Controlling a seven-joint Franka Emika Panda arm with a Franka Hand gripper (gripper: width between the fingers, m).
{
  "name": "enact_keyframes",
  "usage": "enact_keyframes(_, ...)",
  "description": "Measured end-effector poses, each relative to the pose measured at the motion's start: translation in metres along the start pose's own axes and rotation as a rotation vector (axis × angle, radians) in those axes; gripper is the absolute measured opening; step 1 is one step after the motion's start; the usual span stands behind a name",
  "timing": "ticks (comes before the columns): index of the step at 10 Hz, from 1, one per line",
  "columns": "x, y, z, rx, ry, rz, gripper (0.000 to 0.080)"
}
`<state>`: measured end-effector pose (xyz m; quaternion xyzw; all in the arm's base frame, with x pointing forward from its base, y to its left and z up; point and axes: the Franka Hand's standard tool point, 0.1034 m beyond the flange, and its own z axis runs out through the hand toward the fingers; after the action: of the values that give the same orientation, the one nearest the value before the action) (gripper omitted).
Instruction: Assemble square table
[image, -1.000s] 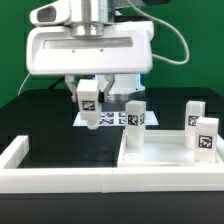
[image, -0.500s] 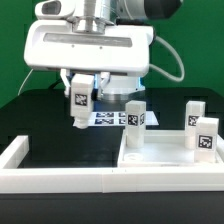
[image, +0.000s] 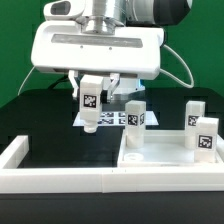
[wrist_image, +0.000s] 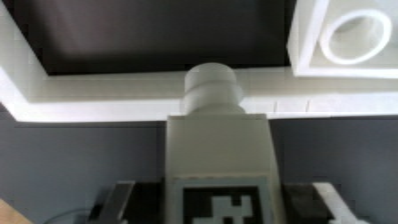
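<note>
Since half a second earlier, the gripper (image: 91, 100) had swung back toward the exterior view's right, carrying the tagged white leg (image: 90, 104) with it, now tilted only slightly. Its fingers (wrist_image: 121, 196) were clamped on the leg's sides, holding it in the air above the dark table (image: 60, 140) and in front of the marker board (image: 110, 118). The square table top (image: 165, 158) lay to the exterior view's right, with three more legs (image: 135, 117) standing upright in it. The white border wall (image: 60, 180) ran along the near edge.
</note>
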<state>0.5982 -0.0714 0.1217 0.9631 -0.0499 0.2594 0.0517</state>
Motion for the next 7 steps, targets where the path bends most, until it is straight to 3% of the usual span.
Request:
enact_keyframes(2, 0.0026, 0.0018, 0.0003, 0.014, 0.021, 0.029, 0.0287)
enact_keyframes(7, 0.0009, 0.003, 0.0012, 0.015, 0.017, 0.032, 0.0287)
